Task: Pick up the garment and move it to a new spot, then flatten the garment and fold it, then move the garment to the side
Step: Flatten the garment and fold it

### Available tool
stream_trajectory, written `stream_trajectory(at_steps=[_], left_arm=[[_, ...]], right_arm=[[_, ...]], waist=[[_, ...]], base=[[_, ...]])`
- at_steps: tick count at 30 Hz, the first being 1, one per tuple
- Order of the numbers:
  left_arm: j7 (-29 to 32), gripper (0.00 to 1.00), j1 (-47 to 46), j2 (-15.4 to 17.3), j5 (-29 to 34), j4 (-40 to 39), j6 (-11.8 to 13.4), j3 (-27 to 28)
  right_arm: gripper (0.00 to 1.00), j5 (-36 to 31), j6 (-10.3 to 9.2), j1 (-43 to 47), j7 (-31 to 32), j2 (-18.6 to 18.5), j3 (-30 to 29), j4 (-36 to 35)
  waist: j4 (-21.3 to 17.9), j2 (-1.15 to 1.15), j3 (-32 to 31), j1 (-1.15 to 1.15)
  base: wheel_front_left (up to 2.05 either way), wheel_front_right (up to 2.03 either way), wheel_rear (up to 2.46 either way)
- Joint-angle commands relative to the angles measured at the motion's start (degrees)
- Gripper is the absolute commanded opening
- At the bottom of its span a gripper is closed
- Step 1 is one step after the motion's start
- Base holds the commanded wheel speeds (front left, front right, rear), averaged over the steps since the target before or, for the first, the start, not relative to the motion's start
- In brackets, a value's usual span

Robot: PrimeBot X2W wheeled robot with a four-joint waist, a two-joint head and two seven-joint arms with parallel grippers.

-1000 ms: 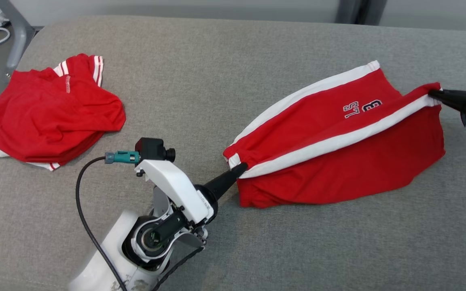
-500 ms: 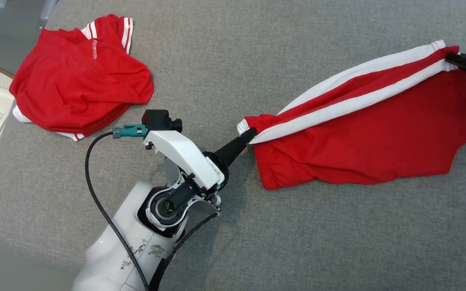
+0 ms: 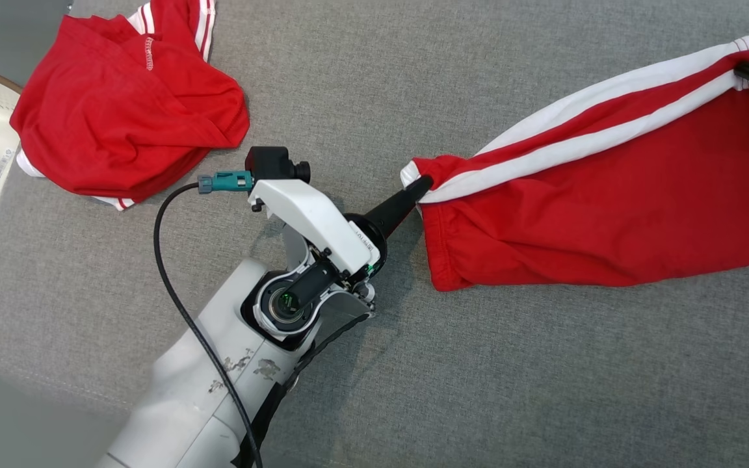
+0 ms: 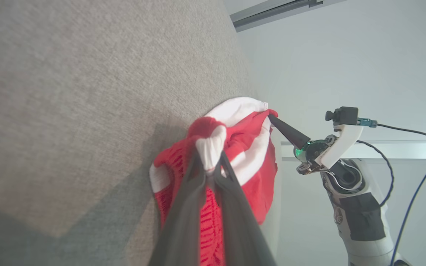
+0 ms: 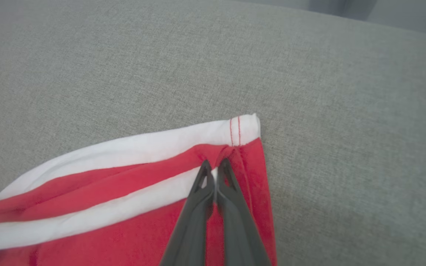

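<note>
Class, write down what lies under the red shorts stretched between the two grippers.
The grey upholstered surface extends beneath the red shorts, visible all around them. The patch directly below the hanging cloth is covered, so anything there cannot be seen.

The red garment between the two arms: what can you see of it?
The garment is soft-looking red cloth with two white stripes along its upper edge and a gathered hem at one end. It hangs stretched between the left gripper and the right gripper, each shut on one end; its lower part drapes onto the grey surface.
</note>
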Motion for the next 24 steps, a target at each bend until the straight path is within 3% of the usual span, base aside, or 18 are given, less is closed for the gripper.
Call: stream_trajectory(at_steps=[1, 2, 3, 4, 11, 13, 24], left_arm=[[-0.7, 0.00, -1.7, 0.2, -1.2, 0.6, -0.2, -0.7], [-1.1, 0.00, -2.2, 0.2, -1.8, 0.8, -0.3, -1.2], [-1.6, 0.37, -2.7, 0.2, -2.3, 1.2, -0.3, -1.5], [-2.9, 1.00, -3.6, 0.2, -3.2, 2.0, 0.2, -2.1], [-6.0, 1.00, -5.6, 0.2, -5.3, 4.1, -0.2, -4.1], [-6.5, 1.00, -6.1, 0.2, -6.0, 4.7, -0.7, -4.8], [-10.1, 1.00, -7.7, 0.4, -8.1, 9.0, -1.5, -7.9]], right_arm=[[0.00, -0.3, -0.03, -0.7, -0.5, 0.0, 0.0, 0.3], [0.00, -0.3, -0.03, -0.9, -0.8, 0.0, 0.0, 0.3], [0.00, -0.3, -0.03, -1.1, -1.0, 0.1, -0.1, 0.3], [0.00, -0.2, -0.03, -1.3, -1.6, 0.1, -0.2, 0.4], [0.00, 0.0, -0.03, -1.7, -4.2, 0.1, -0.8, 1.7], [1.00, -0.8, -0.03, -2.3, -6.3, 0.2, -1.1, 2.8], [1.00, -2.3, -0.02, -1.8, -14.6, 1.6, -0.8, 4.4]], waist=[[0.0, 0.00, 0.5, 0.00], [0.0, 0.00, 0.6, 0.00], [0.0, 0.00, 0.8, 0.00], [0.0, 0.00, 1.1, 0.00], [0.2, 0.00, 1.7, 0.00], [0.4, 0.00, 1.8, 0.00], [0.4, 0.00, 1.3, 0.00]], base=[[0.00, 0.00, 0.00], [0.00, 0.00, 0.00], [0.00, 0.00, 0.00], [0.00, 0.00, 0.00], [0.00, 0.00, 0.00], [0.00, 0.00, 0.00], [0.00, 0.00, 0.00]])
